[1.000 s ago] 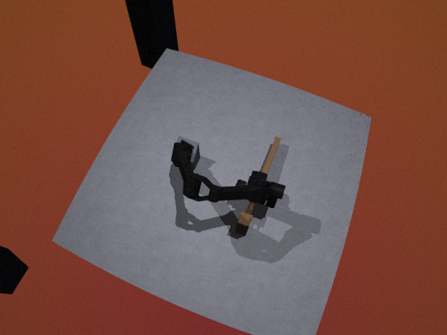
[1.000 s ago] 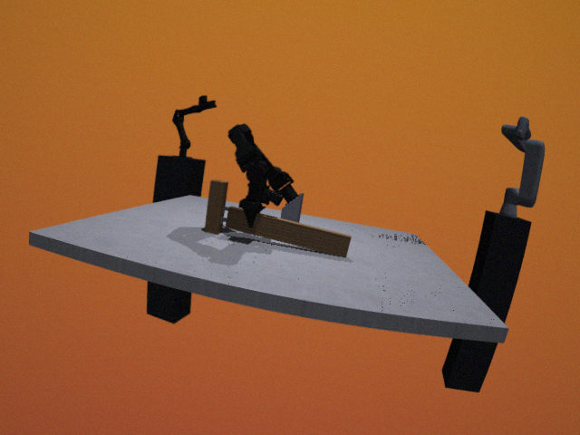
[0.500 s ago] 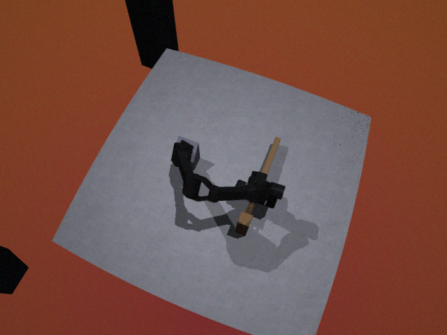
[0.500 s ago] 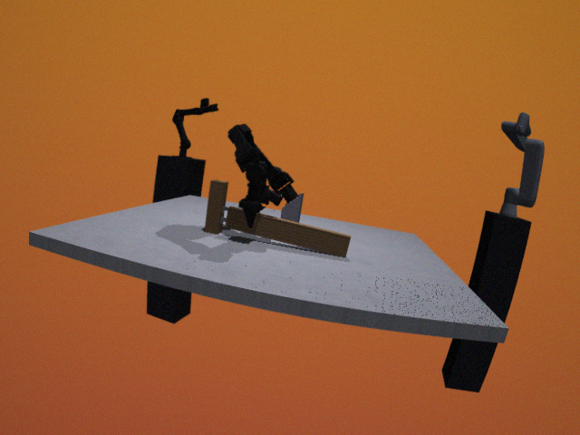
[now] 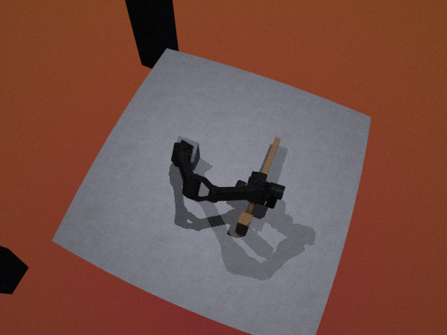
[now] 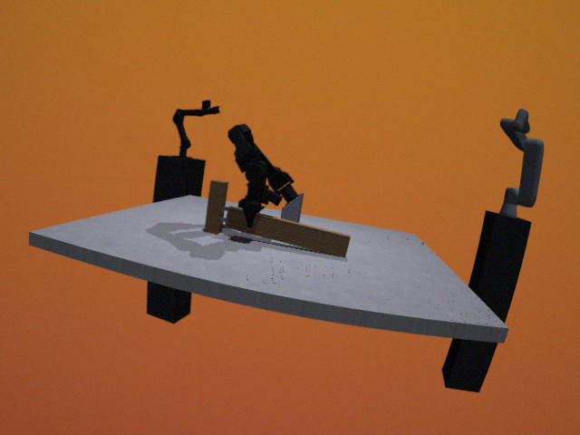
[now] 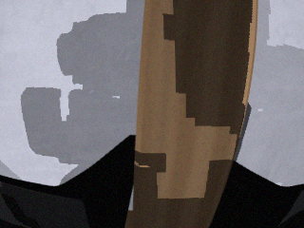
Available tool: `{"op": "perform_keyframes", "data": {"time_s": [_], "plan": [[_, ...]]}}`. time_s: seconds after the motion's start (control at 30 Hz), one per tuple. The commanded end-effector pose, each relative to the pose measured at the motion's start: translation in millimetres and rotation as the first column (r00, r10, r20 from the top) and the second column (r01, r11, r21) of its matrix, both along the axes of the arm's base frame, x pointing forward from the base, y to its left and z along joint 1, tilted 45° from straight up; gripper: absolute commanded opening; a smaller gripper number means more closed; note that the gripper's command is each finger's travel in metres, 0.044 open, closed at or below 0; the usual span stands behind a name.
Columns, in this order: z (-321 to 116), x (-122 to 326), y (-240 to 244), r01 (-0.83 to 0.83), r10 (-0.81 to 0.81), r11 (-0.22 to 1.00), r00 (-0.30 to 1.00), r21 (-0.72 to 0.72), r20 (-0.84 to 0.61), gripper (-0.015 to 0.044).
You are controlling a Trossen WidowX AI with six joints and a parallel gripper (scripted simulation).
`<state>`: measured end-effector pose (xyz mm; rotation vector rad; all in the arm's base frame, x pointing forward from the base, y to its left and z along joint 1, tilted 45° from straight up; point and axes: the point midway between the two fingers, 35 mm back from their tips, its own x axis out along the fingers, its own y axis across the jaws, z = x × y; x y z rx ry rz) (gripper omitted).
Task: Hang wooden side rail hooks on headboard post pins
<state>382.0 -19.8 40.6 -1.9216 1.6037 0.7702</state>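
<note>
The wooden side rail (image 5: 270,155) (image 6: 304,236) (image 7: 190,89) runs across the grey table (image 5: 252,90) (image 6: 117,243). My gripper (image 5: 255,202) (image 6: 247,216) (image 7: 163,144) is shut on the rail near the end that faces the post. That end is lifted and stands right beside the upright headboard post (image 5: 243,220) (image 6: 216,206). The rail's far end (image 6: 343,246) rests on the table. In the wrist view the rail fills the middle between my two dark fingers. The steel hooks and the pins in the slot are hidden.
The arm's grey base block (image 5: 195,151) (image 6: 293,207) stands behind the rail. Black pillars with camera arms stand off the table's edges at the back left (image 6: 178,178) (image 5: 151,28) and at the right (image 6: 498,262).
</note>
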Motion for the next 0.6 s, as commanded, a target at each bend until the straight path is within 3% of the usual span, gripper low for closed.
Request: {"op": "perform_keyframes", "data": {"time_s": [0.0, 0.57], "plan": [[2.8, 1.9, 1.3, -0.006, 0.006, 1.000, 1.000, -0.001, 0.003, 0.0000], [4.4, 1.7, 0.1, -0.006, 0.006, 1.000, 1.000, -0.001, 0.003, 0.0000]]}}
